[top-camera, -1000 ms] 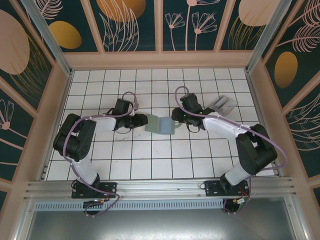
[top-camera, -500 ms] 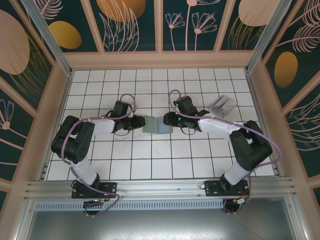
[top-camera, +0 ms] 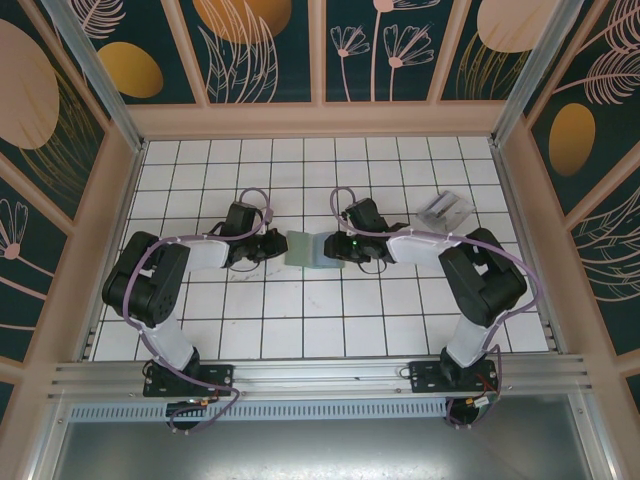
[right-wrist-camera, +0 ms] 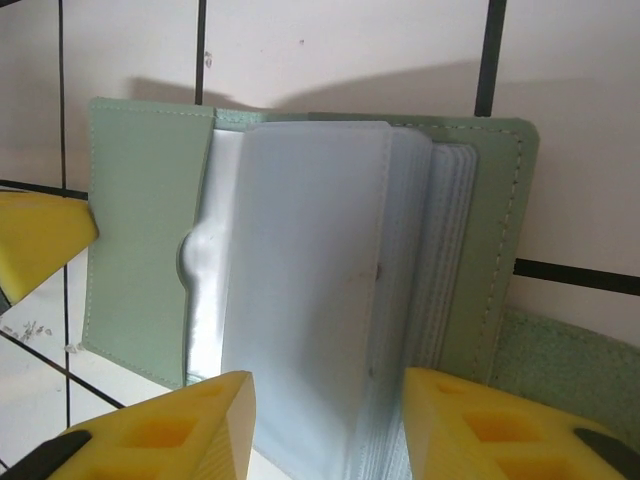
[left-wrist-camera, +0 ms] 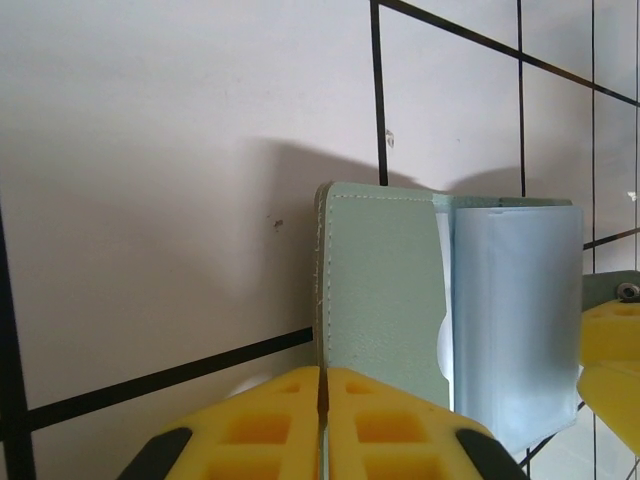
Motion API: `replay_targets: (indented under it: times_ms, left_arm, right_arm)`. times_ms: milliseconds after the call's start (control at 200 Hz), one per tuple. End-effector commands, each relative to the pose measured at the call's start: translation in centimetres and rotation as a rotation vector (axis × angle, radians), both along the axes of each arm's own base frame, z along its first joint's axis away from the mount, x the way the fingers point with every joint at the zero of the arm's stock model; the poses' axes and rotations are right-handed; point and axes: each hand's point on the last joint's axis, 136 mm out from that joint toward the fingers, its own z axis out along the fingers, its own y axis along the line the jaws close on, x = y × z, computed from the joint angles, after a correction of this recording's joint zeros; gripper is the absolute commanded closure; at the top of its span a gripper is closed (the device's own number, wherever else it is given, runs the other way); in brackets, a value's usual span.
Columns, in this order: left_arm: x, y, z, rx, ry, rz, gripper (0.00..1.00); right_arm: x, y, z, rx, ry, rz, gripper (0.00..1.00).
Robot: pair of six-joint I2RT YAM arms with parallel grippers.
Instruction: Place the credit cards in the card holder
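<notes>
The white tiled table (top-camera: pixel 200 330) carries everything. From its near edge both arms reach toward 12 o'clock and bend inward, meeting just past the table's middle.

The card holder (top-camera: pixel 305 248) sits between them, opened and propped up off the tiles rather than lying flat. The left gripper (top-camera: pixel 278 245) comes at it from 9 o'clock and the right gripper (top-camera: pixel 335 246) from 3 o'clock. The credit cards (top-camera: pixel 446 210) lie in a small fanned bunch at about 2 o'clock from the holder, well apart from it and untouched by either arm.

In the left wrist view the left gripper (left-wrist-camera: pixel 322 390) is closed tight, its two yellow pads pinching the stitched edge of the sage-green cover (left-wrist-camera: pixel 380 290). In the right wrist view the right gripper (right-wrist-camera: pixel 325 425) stands partly open, its pads on either side of the stack of clear plastic sleeves (right-wrist-camera: pixel 310 290). Whether they press the sleeves yet cannot be told, and nothing is plainly gripped.

The step in hand looks like opening and steadying the holder, one arm anchoring the cover while the other works at the sleeves. No card is in a pocket, so the task is early. Next, the left grip probably has to keep the cover fixed. The right arm would then need to spread a pocket mouth, or let go and swing out toward 2 o'clock for a card. The thin, flat cards will likely call for a careful edge pick.
</notes>
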Motion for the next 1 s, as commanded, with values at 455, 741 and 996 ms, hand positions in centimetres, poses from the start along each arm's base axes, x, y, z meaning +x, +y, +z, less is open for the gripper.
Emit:
replay_targets:
  times_ms: [455, 741, 996]
  left_arm:
    - [-0.1, -0.3, -0.4, -0.023, 0.012, -0.009, 0.93]
    - [-0.1, -0.2, -0.4, -0.015, 0.016, -0.012, 0.94]
    - [0.1, -0.5, -0.1, -0.028, 0.016, -0.015, 0.95]
  right_arm:
    - [0.8, 0.9, 2.2, -0.038, -0.105, 0.012, 0.62]
    - [0.5, 0.8, 0.5, -0.062, -0.069, 0.009, 0.57]
    - [0.3, 1.4, 0.8, -0.018, -0.061, 0.017, 0.57]
